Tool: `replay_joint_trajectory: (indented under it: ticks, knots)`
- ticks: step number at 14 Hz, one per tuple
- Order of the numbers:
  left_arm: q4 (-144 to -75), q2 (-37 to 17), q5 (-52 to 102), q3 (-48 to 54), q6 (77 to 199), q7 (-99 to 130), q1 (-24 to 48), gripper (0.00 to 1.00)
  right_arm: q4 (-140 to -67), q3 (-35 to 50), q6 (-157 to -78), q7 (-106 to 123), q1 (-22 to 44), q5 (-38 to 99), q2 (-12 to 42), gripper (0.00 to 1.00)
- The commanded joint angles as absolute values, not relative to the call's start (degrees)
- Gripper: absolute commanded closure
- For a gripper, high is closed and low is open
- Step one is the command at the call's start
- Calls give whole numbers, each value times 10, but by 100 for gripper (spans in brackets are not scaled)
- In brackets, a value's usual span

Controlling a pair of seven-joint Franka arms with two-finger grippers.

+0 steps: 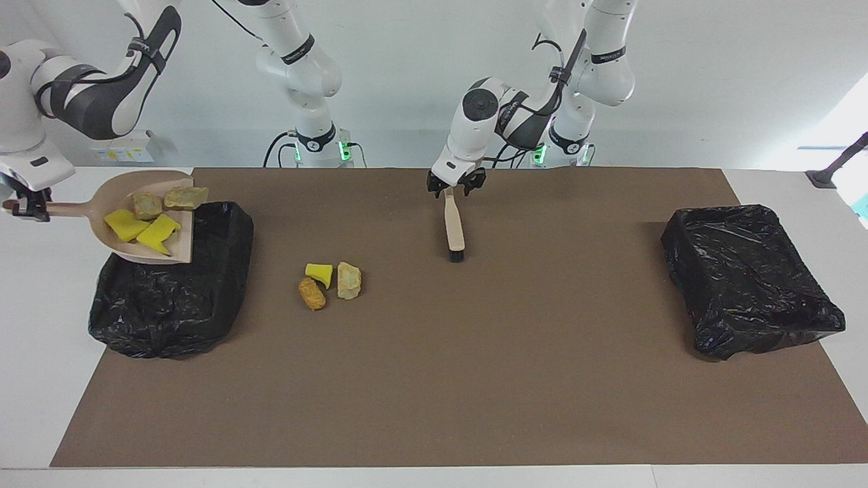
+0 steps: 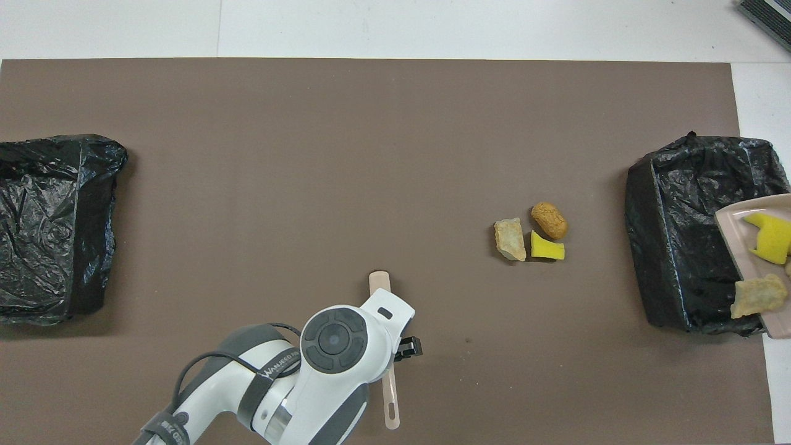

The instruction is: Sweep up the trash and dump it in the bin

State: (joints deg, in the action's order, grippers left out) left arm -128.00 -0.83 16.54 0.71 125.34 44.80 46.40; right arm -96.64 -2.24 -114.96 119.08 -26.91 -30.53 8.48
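Three pieces of trash (image 1: pixel 329 283) are lying together on the brown mat (image 1: pixel 475 379): a yellow sponge wedge, a tan lump and an orange-brown lump, between the brush (image 1: pixel 454 229) and the bin at the right arm's end. Four more scraps (image 1: pixel 152 213) (two yellow, two tan) are sitting in the beige dustpan (image 1: pixel 180 247), which is hanging tilted over that black-bagged bin (image 1: pixel 176 305). The right gripper (image 1: pixel 26 205) is clamping the dustpan's handle, out past the bin's outer edge, over the white table (image 1: pixel 41 325). The brush is lying flat on the mat, bristles pointing away from the robots. The left gripper (image 1: pixel 456 184) is hovering over the brush's handle end with its fingers spread apart. A second black-bagged bin (image 1: pixel 749 278) is sitting at the left arm's end.
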Motion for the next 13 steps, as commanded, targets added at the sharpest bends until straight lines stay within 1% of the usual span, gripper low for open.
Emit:
replay_joint_trajectory:
  ticks: [1,5,7,9,11,13]
  knots:
    - [-1246,-1,132,7,1207,454,411,0,-988,-15,-1162,1093,-269,-383,68,100]
    - [-1231,31,115,7,1191,426,325,0,-995,-15,-1143,928,-217,-467,62,100]
    - [-1231,62,115,7,1143,360,276,0,-1003,-15,-1103,861,-172,-545,55,100]
    - [-1231,74,114,6,1089,294,230,0,-1039,-14,-1095,804,-146,-610,34,100]
    - [-1232,80,88,7,1068,238,184,0,-1083,-14,-1093,748,-122,-671,6,100]
    - [-1232,93,64,7,1050,186,146,0,-1086,-14,-1092,746,-119,-692,3,100]
